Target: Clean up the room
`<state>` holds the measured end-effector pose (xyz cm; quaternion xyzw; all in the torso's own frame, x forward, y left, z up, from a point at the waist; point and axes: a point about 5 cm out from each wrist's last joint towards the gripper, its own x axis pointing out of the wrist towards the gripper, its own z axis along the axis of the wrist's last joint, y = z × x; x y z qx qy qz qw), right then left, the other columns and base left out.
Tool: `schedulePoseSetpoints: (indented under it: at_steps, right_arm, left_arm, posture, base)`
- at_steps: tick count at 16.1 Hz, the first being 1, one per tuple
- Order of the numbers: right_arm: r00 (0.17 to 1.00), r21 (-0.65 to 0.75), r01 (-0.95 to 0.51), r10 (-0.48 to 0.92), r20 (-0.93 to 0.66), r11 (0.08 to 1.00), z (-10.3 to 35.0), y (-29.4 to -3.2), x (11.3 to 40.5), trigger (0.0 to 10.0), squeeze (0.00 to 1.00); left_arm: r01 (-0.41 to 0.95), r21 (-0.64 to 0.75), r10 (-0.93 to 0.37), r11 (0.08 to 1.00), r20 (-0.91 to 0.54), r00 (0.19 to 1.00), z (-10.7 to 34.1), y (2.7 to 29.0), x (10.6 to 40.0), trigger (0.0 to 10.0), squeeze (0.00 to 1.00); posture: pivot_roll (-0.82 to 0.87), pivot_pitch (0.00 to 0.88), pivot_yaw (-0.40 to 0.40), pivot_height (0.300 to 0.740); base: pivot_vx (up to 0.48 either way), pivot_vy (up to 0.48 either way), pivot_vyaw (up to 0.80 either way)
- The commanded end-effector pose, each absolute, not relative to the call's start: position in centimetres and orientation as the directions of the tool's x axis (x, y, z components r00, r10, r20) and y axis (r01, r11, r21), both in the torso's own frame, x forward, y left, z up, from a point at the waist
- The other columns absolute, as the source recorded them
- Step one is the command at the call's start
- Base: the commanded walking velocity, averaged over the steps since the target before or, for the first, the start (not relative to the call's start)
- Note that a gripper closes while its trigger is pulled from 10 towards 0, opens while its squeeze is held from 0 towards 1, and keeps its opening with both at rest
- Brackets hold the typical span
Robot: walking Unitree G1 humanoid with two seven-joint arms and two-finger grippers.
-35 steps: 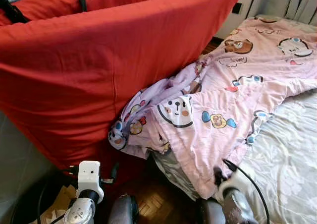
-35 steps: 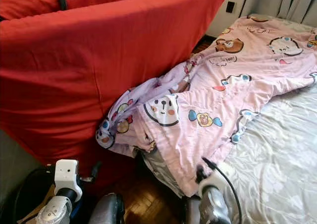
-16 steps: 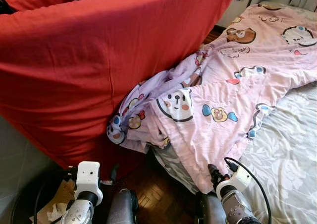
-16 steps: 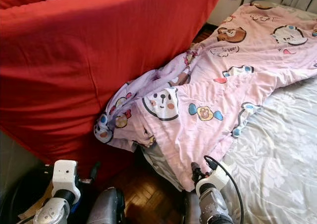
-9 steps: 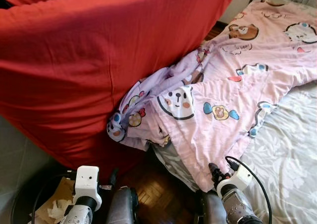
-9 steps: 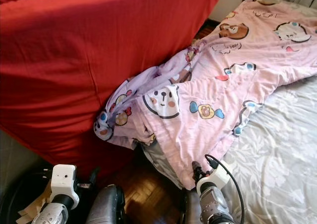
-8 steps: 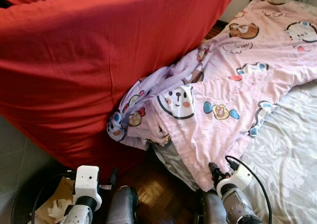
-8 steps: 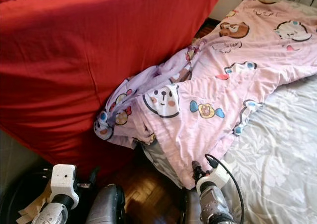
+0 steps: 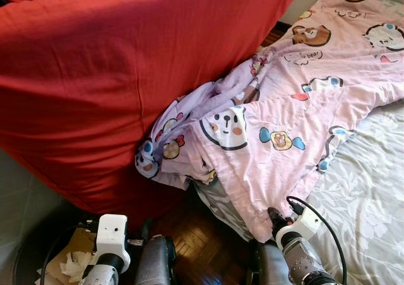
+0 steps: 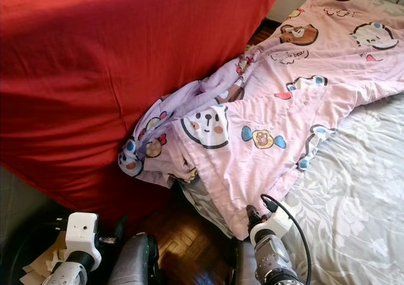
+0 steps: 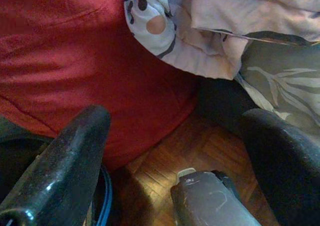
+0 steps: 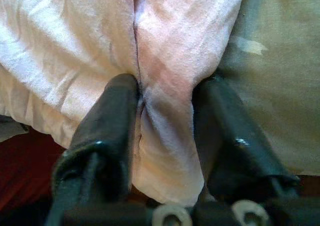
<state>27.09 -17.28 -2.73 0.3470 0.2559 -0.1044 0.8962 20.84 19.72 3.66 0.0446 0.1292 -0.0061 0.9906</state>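
A pink cartoon-print blanket (image 9: 297,108) lies rumpled across the bed (image 9: 372,197), running from the far right down toward the near edge, where its left side bunches against a large red-covered mattress (image 9: 126,77) that stands tilted on the left. The blanket's nearest corner hangs over the bed's near edge, above the wooden parquet floor (image 9: 202,260). The right pincer (image 12: 165,111) is at that hanging corner: in the right wrist view a fold of the pink cloth is bunched between its two black fingers (image 12: 107,121), which press it from both sides, so the pincer is closed on the blanket. To the right of the blanket the bed shows a grey leaf-patterned sheet (image 10: 353,203). The left pincer (image 11: 175,156) hangs low at the near left, spread wide with nothing between its fingers, well apart from the blanket, over the floor beside the foot of the red mattress. Crumpled paper (image 9: 72,263) lies near the left arm
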Motion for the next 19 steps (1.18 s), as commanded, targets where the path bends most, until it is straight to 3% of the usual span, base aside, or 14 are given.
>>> schedulePoseSetpoints:
  at_steps: [1,8,12,17,19]
  right_arm:
    - [0.83,0.569,0.368,0.017,-0.558,0.736,-3.5,-16.8,26.3,0.0,0.0]
    - [0.834,0.559,0.35,0.021,-0.551,0.752,-3.3,-16.7,26.4,0.0,0.0]
    - [0.85,0.53,0.328,0.0,-0.526,0.782,-2.9,-17.5,26.7,0.0,0.0]
    - [0.868,0.501,0.316,-0.033,-0.495,0.805,-2.9,-18.7,26.2,0.0,0.0]
    - [0.87,0.499,0.319,-0.04,-0.491,0.806,-3.4,-19.0,25.4,0.0,0.0]
  left_arm:
    - [0.024,0.107,0.007,0.994,-0.283,0.959,3.4,20.0,20.4,10.0,0.0]
    - [0.018,0.104,0.013,0.994,-0.293,0.956,2.8,19.9,21.1,10.0,0.0]
    - [0.001,0.093,0.029,0.996,-0.313,0.949,1.6,19.7,22.3,10.0,0.0]
    - [-0.062,0.058,0.079,0.996,-0.37,0.926,-0.4,19.9,24.0,10.0,0.0]
    - [-0.065,0.059,0.083,0.996,-0.392,0.916,-1.0,19.9,24.1,10.0,0.0]
  posture:
    - [0.11,0.213,0.029,0.607]
    - [0.1,0.182,0.023,0.607]
    - [0.07,0.129,0.015,0.607]
    - [0.01,0.0,-0.001,0.607]
    - [-0.01,0.0,-0.001,0.607]
  base:
    - [0.0,0.0,0.0]
    - [0.0,0.0,0.0]
    - [0.0,0.0,0.0]
    - [0.0,0.0,0.0]
    - [0.0,0.0,0.0]
